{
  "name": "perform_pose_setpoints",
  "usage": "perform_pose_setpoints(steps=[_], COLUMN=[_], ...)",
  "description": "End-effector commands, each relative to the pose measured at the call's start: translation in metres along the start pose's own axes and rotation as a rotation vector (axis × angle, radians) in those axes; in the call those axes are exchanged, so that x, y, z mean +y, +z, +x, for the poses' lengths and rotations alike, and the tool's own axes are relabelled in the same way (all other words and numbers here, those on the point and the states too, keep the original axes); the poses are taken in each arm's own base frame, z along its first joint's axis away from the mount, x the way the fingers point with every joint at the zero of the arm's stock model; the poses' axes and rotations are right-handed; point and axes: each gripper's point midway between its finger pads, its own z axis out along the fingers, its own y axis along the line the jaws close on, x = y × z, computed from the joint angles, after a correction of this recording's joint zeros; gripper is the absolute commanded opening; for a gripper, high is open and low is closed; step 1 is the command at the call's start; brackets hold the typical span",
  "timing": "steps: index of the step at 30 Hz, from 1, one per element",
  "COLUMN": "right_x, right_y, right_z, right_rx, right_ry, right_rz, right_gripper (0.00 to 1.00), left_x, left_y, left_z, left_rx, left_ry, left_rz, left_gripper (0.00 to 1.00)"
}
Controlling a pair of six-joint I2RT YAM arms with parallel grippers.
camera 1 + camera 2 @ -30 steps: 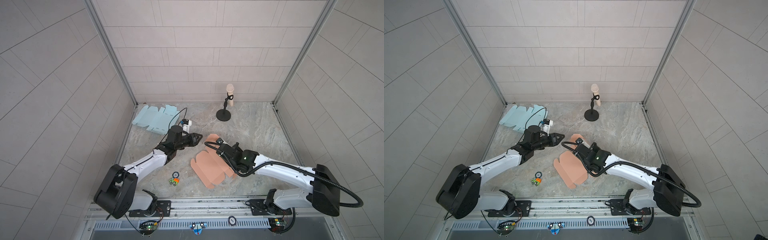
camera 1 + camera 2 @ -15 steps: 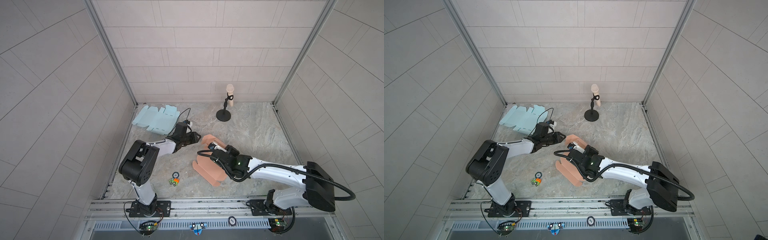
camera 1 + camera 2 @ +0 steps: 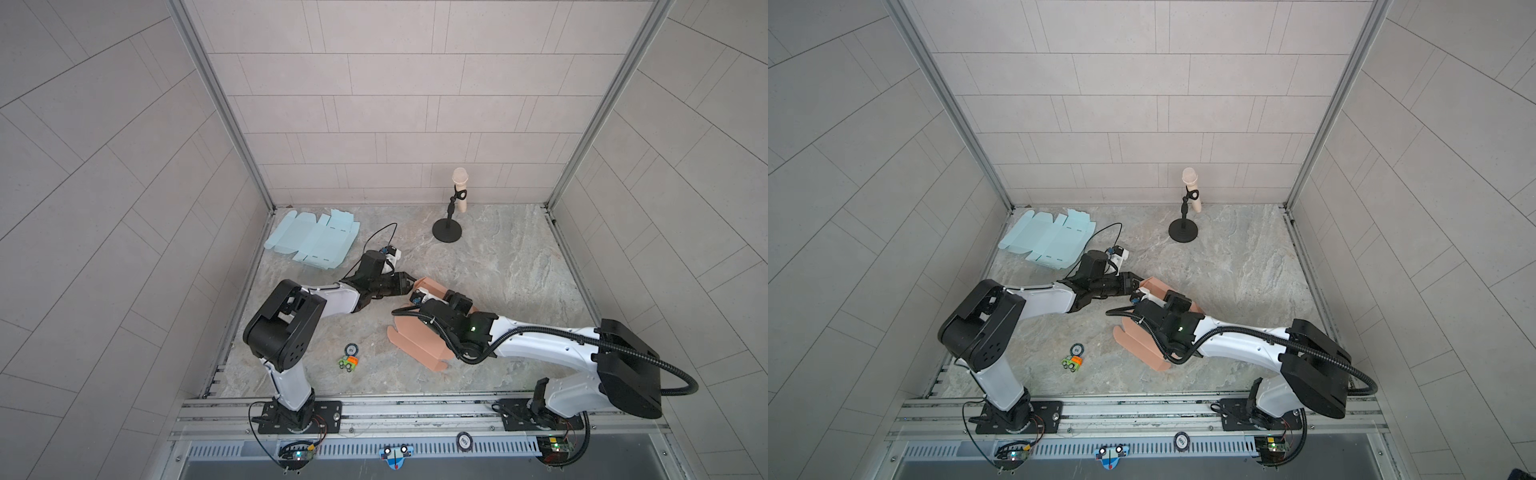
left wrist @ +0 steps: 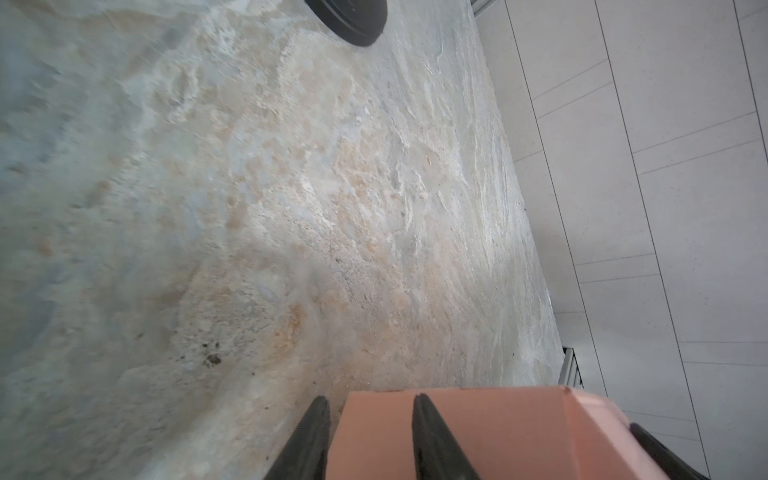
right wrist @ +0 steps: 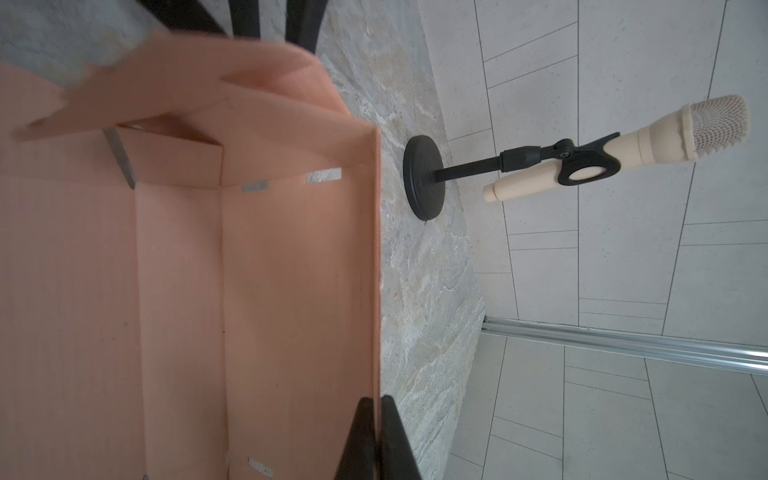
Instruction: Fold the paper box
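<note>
The salmon paper box (image 3: pixel 415 345) lies mid-table, partly folded, with one wall raised and flat flaps towards the front. In both top views my right gripper (image 3: pixel 455 300) sits over the raised part. The right wrist view shows that gripper (image 5: pixel 378 401) shut on the top edge of a standing wall of the box (image 5: pixel 178 291). My left gripper (image 3: pixel 409 286) reaches in from the left to the box's far end. In the left wrist view it (image 4: pixel 370 401) is open, one finger over a box panel (image 4: pixel 498 436) and one just off its edge.
A flat light-blue box blank (image 3: pixel 313 241) lies at the back left. A microphone on a black stand (image 3: pixel 451 216) stands at the back centre. A small toy car (image 3: pixel 348 363) and a round token (image 3: pixel 351 348) lie front left of the box.
The left gripper has come down to the box's far end and its jaws have widened slightly. The right gripper stayed shut on the wall; the box has gone from nearly flat to partly raised.
</note>
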Motion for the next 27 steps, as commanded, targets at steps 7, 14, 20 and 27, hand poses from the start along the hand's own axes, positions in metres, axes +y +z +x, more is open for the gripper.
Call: perform_pose_setpoints(steps=[7,14,20,27], right_x=[0.008,0.016,0.021,0.031], right_y=[0.006,0.0,-0.004,-0.005], right_z=[-0.003,-0.007,-0.01,-0.012], right_rx=[-0.033,-0.066,-0.076,-0.085], right_ry=[-0.102,-0.146,-0.163,-0.182], right_rz=[0.029,0.041,0.035,0.01], right_gripper=[0.0,0.0,0.0,0.0], left_x=[-0.014,-0.005,-0.014,-0.019], left_y=[-0.015,-0.031,-0.04,-0.043], left_z=[0.019,0.04,0.059,0.066], left_rx=[-0.012,-0.038,-0.07,-0.094], left_ry=[0.038,0.048,0.079,0.131], left_rz=[0.058,0.031,0.063,0.05], left_gripper=[0.38,0.39,0.47,0.57])
